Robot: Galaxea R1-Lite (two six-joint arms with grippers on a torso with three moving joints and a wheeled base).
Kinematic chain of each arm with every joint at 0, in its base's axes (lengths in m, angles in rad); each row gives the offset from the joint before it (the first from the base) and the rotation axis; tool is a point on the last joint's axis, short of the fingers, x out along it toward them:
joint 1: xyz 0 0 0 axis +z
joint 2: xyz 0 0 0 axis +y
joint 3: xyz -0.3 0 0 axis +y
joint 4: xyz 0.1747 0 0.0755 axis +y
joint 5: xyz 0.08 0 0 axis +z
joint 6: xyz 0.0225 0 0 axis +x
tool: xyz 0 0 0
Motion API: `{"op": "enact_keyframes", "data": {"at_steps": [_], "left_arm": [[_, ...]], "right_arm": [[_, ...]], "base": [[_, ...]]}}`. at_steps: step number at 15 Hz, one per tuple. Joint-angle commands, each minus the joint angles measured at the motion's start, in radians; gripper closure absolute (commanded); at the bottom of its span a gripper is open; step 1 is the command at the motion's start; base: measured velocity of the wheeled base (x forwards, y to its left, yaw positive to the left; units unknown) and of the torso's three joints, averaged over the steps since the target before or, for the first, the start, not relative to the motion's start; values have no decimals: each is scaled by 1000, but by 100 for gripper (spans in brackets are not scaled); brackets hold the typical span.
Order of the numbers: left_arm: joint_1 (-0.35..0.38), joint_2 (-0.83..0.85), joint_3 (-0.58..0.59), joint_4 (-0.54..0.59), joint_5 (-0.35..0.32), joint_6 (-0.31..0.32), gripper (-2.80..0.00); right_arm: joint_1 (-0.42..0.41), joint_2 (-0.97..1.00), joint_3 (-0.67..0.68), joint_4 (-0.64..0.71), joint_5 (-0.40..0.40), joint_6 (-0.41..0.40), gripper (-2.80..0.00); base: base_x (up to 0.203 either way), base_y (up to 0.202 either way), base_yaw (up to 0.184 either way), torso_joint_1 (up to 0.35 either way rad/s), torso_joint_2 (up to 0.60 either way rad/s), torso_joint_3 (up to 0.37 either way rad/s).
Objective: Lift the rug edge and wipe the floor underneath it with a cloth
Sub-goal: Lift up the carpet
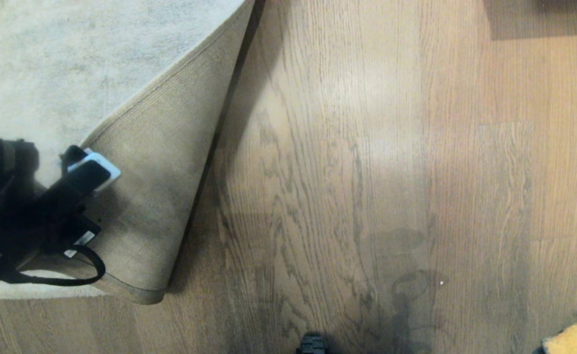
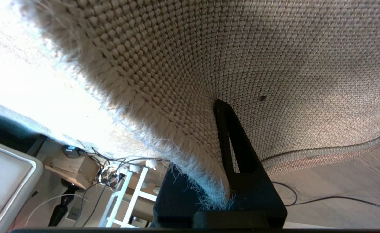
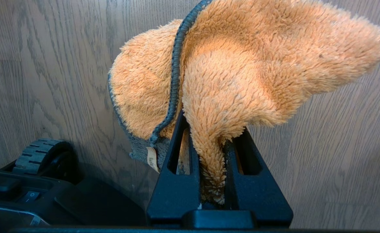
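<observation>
The left gripper [image 1: 79,164] is pinching the rug edge [image 1: 170,147] and holding it peeled back, so the tan woven backing is facing up and the corner is folding over onto the grey pile of the rug. In the left wrist view the black fingers [image 2: 233,145] are clamping shut on the frayed border, with the backing [image 2: 274,64] arching away above them. Right of the folded rug edge, the floor [image 1: 367,172] is lying bare, brown wood-grain planks spreading wide and unobstructed; a dark shadow is running along the fold where the rug is lifting off the boards. Well to the right of the rug edge, at the near right corner of the head view, a bit of the cloth [image 1: 576,337] is showing. The right wrist view shows the right gripper [image 3: 209,168] squeezing the cloth [image 3: 235,74], orange fluff with a dark stitched hem, bunching out above the jaws, over the floor and beside the robot's black base and a ribbed wheel [image 3: 38,155].
</observation>
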Motion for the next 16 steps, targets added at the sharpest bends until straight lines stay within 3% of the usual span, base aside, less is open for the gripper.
{"op": "enact_keyframes", "data": {"at_steps": [1,4,7,16], "left_arm": [[0,-4,0,-2,2,3,0],[1,-33,32,-4,2,0,0],[1,-33,37,-1,3,-42,0],[10,-42,54,1,3,-47,0]], "right_arm": [[0,1,0,0,1,-1,0],[0,1,0,0,1,-1,0],[0,1,0,0,1,-1,0],[0,1,0,0,1,-7,0]], "base": [[0,0,0,0,0,0],[0,0,0,0,0,0],[0,0,0,0,0,0],[0,0,0,0,0,0]]}}
